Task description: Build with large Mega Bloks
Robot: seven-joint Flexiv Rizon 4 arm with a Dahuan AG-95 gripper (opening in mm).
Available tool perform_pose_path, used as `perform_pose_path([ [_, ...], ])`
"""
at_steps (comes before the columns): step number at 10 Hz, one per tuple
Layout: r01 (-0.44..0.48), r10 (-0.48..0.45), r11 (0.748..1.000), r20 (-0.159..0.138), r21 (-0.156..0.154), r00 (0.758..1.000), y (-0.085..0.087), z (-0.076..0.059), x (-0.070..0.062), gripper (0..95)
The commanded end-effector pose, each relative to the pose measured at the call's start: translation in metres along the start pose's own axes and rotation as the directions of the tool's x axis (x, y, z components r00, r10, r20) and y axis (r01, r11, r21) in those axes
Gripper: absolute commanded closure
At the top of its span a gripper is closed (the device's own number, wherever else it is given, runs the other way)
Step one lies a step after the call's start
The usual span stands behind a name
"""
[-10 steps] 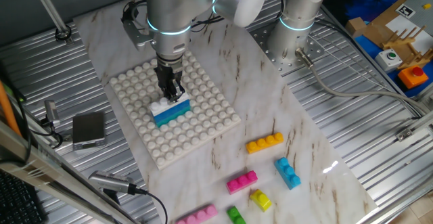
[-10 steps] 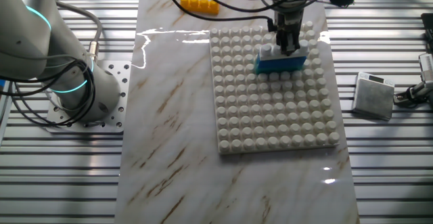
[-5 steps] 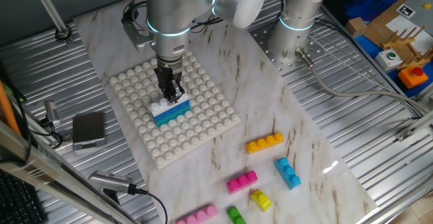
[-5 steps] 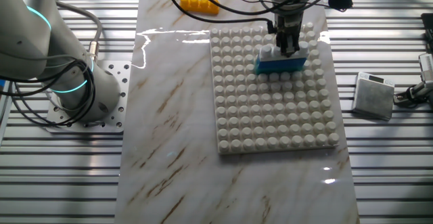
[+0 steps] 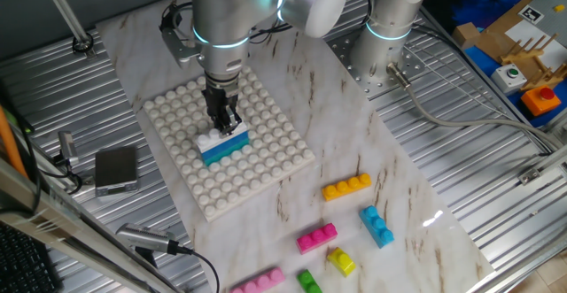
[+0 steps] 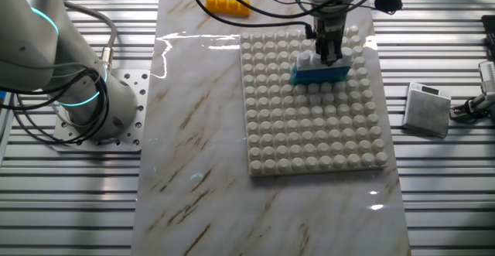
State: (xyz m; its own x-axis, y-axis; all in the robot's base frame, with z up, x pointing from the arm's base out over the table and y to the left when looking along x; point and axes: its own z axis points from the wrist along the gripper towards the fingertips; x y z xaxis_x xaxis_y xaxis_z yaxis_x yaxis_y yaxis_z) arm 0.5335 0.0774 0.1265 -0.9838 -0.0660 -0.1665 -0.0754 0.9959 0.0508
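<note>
My gripper (image 5: 224, 125) stands upright over the white studded baseplate (image 5: 270, 162), its fingers shut across the middle of a white brick (image 5: 210, 140). That white brick sits on top of a blue brick, which sits on a teal one pressed onto the plate. In the other fixed view the gripper (image 6: 330, 54) hides the white brick's (image 6: 305, 59) middle, above the blue brick (image 6: 320, 74). Loose on the marble lie an orange brick (image 5: 346, 187), a blue one (image 5: 376, 226), a magenta one (image 5: 316, 237), a yellow one (image 5: 341, 260), a green one (image 5: 308, 281) and a pink one (image 5: 257, 281).
A small grey box (image 5: 116, 169) with a cable lies left of the baseplate on the ribbed metal. A second arm's base (image 5: 381, 45) stands at the back right. Cardboard and blue parts (image 5: 509, 41) crowd the far right corner.
</note>
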Motion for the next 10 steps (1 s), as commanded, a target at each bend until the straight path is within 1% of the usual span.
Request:
perform_pose_path([
  [1, 0.006, -0.006, 1.0, -0.001, 0.001, 1.0, -0.002, 0.011, 0.0, 95.0],
  [3, 0.015, -0.015, 1.0, -0.011, -0.001, 1.0, -0.002, 0.01, 0.0, 95.0],
  [4, 0.028, -0.028, 1.0, -0.012, -0.004, 1.0, -0.001, 0.007, 0.0, 95.0],
  [5, 0.031, -0.031, 1.0, -0.018, -0.004, 0.999, 0.0, 0.004, 0.0, 76.0],
  [6, 0.039, -0.039, 0.999, -0.032, -0.003, 0.999, 0.001, -0.003, 0.0, 76.0],
  [7, 0.042, -0.042, 0.999, -0.037, -0.003, 0.998, 0.002, -0.008, 0.0, 76.0],
  [8, 0.061, -0.06, 0.998, -0.04, 0.014, 0.997, 0.003, -0.012, 0.0, 76.0],
  [10, 0.078, -0.077, 0.997, -0.039, 0.021, 0.996, 0.003, -0.012, 0.0, 76.0],
])
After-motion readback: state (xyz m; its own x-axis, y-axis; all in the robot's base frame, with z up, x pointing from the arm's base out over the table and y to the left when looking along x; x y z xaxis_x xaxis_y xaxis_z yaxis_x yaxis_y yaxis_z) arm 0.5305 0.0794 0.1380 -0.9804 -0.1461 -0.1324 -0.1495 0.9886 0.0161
